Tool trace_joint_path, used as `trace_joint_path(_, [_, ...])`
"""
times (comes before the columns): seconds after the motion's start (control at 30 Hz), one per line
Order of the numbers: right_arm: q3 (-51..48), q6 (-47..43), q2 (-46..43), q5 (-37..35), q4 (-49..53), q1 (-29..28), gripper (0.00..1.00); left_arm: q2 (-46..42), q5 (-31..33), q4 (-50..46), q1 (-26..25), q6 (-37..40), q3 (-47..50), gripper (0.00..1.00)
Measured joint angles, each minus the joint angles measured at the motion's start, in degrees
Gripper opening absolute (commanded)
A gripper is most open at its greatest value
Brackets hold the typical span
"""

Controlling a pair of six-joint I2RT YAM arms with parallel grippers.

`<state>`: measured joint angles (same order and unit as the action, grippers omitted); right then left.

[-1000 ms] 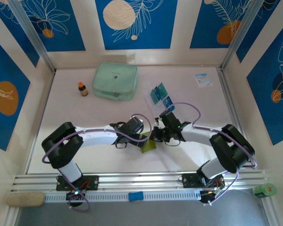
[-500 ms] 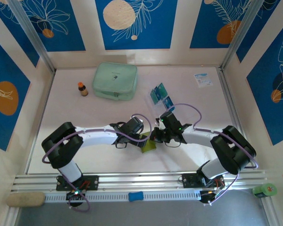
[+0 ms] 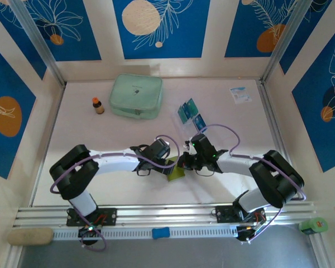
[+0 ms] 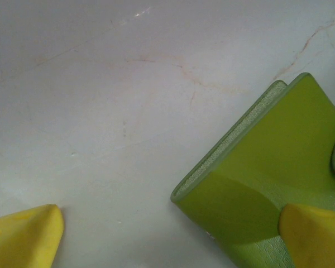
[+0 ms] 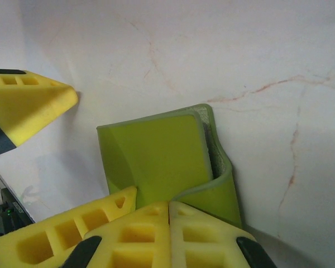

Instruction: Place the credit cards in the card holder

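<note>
Card holder (image 3: pixel 176 170) lies on the surface toward the middle of the near edge, smooth yellow-green, one flap lifted and curled; left end effector (image 4: pixel 170 220) spread wide, one finger (image 4: pixel 312 237) over it; right end effector (image 5: pixel 168 234) pressed together at its edge; blue-teal cards (image 3: pixel 190 114) fanned farther back.

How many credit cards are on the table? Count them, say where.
3 credit cards discernible, clustered right of the mint pouch: two overlapping at the back, one just in front of them. Others may be stacked underneath.
</note>
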<state>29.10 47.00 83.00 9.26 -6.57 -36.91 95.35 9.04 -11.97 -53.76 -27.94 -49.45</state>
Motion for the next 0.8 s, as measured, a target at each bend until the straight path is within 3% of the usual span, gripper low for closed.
trace_joint_path(0.63, [-4.6, 2.6, -1.1, -4.4, -8.0, -2.5, 0.00, 0.1, -0.1, 0.2, 0.0, -0.6, 0.0, 1.00])
trace_joint_path(0.8, [-2.0, 2.5, -1.0, -4.2, -3.9, -2.7, 0.17, 0.0, -1.6, 0.9, 1.6, -1.0, 0.4, 1.00])
